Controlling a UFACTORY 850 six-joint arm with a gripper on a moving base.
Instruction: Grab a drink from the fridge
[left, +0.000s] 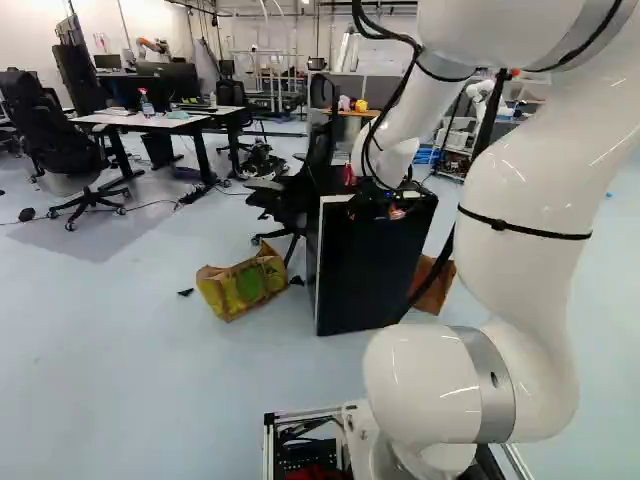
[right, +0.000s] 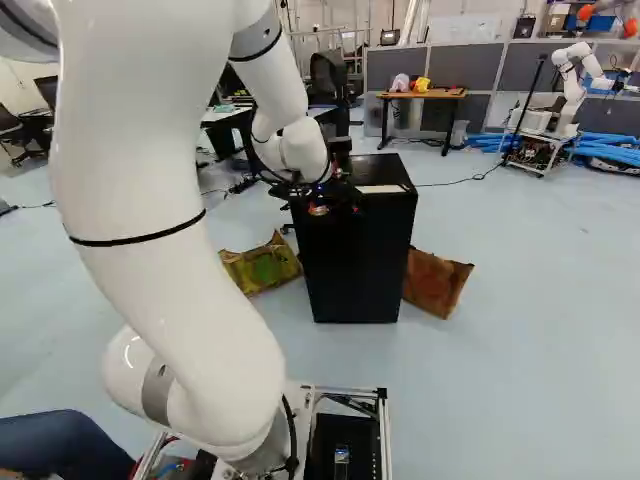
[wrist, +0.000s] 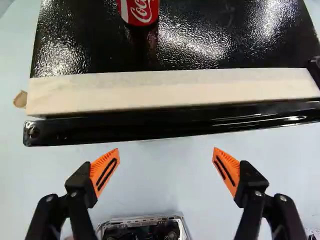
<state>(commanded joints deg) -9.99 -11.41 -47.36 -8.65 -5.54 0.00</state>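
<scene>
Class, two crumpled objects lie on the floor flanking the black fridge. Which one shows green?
The yellow-and-green object, left of the fridge in both base views; the other object, right of it, looks plain brown.

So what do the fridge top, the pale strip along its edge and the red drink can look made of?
Fridge top: probably metal with a glossy black textured coat, going by its pebbled glints. Pale strip: matte, perhaps bare wood or plastic; no clear grain settles it. Drink can: likely aluminium, with shiny red print on its curved side.
</scene>
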